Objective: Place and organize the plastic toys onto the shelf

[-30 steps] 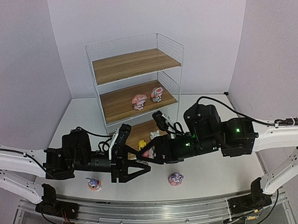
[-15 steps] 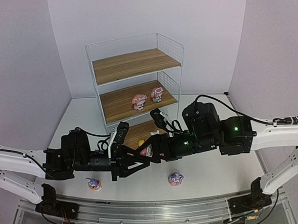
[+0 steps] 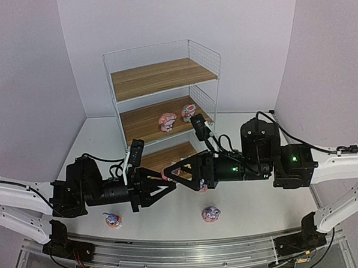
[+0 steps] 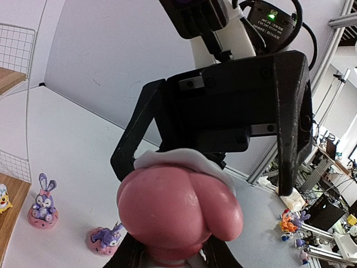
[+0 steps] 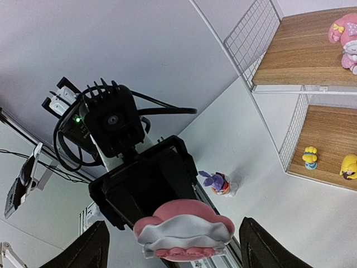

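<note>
Your left gripper (image 3: 164, 187) reaches toward 3 o'clock over the middle of the table (image 3: 95, 144). Its jaws are pinched tight on a hatted toy (image 4: 178, 206), pink with a white brim, held up off the surface. Down at 7 o'clock from that grip, a bunny (image 3: 113, 219) stands on the table.

At 12 o'clock you have the shelf (image 3: 164, 78). Two pink toys (image 3: 167, 121) (image 3: 189, 113) sit side by side on its middle board, and two yellow toys (image 5: 310, 157) (image 5: 350, 166) sit on the bottom board.

At 5 o'clock from the grip stands a second bunny (image 3: 211, 214).

Your right gripper (image 3: 172, 174) comes in from 3 o'clock, nose to nose with the left. Its jaws are wide, and its fingers (image 5: 89, 251) stand on either side of the hatted toy, apart from it.
</note>
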{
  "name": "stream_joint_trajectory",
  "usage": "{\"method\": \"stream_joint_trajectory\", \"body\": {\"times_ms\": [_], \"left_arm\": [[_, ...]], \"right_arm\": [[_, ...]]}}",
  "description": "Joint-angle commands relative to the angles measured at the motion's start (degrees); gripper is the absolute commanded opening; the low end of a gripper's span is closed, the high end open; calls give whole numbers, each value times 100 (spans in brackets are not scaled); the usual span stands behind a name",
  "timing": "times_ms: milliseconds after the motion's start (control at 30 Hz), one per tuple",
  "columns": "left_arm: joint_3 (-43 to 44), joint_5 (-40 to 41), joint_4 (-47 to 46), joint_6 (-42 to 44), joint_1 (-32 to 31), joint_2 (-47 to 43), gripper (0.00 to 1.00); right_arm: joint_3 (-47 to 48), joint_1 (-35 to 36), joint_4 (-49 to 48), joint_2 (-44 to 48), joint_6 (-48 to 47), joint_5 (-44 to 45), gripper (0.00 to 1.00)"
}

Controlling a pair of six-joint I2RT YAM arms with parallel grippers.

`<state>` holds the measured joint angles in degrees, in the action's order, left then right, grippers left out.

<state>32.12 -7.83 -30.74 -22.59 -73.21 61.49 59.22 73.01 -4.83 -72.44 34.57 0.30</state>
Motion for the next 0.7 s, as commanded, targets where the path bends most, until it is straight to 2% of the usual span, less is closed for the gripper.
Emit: {"method": "stream_joint_trajectory", "body": {"times_ms": [0, 400, 667], "left_arm": [[283, 282, -306, -12, -14, 34, 0], [347, 317, -397, 0, -15, 86, 0], [358, 262, -429, -2, -18, 118, 0]], "right_arm": [[148, 19, -343, -134, -282, 93, 74], [143, 20, -273, -220, -233, 329, 74], [220, 18, -264, -334, -164, 256, 63]]}}
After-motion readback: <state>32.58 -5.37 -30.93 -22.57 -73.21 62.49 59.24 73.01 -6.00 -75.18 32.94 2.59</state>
